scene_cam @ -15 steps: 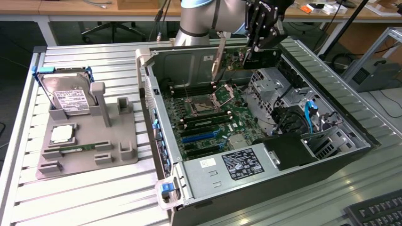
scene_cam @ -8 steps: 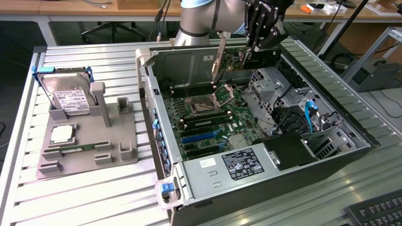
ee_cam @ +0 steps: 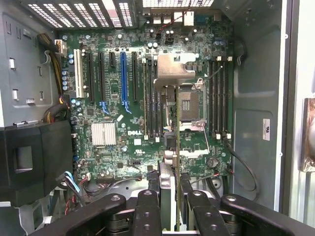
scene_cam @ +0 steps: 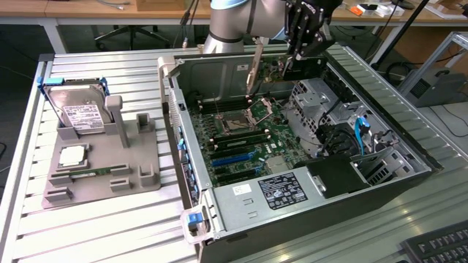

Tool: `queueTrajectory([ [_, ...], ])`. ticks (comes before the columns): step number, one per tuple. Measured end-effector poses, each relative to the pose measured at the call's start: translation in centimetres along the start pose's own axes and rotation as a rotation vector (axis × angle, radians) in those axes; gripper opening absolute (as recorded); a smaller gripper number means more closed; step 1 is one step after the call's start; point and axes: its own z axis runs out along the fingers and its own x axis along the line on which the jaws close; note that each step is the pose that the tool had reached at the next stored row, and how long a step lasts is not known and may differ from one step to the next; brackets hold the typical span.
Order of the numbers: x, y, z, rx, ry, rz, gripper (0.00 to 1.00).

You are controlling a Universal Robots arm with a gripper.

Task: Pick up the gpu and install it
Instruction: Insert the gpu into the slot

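the near end of the gpu is hidden inside the claw.

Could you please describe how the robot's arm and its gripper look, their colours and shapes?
The arm is a silver-grey tube with a pale blue ring. The gripper is black, built from jointed links; its fingers are matte black bars with round screw heads.

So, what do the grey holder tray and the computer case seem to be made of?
The holder tray is likely matte grey plastic: uniform colour, no glint. The computer case looks like bare sheet metal: dull silver, with thin folded edges.
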Motion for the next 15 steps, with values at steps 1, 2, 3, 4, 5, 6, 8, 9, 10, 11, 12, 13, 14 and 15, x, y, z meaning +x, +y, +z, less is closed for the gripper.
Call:
queueTrajectory([
  [1,0.0,0.04,0.02,0.0000,0.0000,0.000,0.27],
  [2,0.0,0.11,0.05,0.0000,-0.0001,0.000,0.27],
  [3,0.1,0.13,0.06,0.0000,-0.0001,0.000,0.27],
  [4,0.1,0.15,0.07,0.0000,-0.0001,0.000,0.27],
  [5,0.4,0.22,0.08,-0.0001,0.0000,0.000,0.27],
  [6,0.9,0.28,0.11,0.0000,0.0000,0.000,0.27],
  [8,1.6,0.41,0.18,0.0000,-0.0001,0.000,0.27],
  [9,1.7,0.45,0.21,0.0000,-0.0001,0.000,0.27],
  [10,1.8,0.49,0.22,0.0000,-0.0001,0.000,0.27],
  [11,1.8,0.50,0.23,0.0000,-0.0001,0.000,0.27],
  [12,1.9,0.52,0.24,0.0000,0.0000,0.000,0.27],
  [13,2.0,0.56,0.26,0.0000,0.0000,0.000,0.27],
  [14,2.1,0.62,0.30,0.0000,-0.0001,0.000,0.27],
  [15,2.3,0.68,0.32,0.0000,0.0000,0.000,0.27],
])
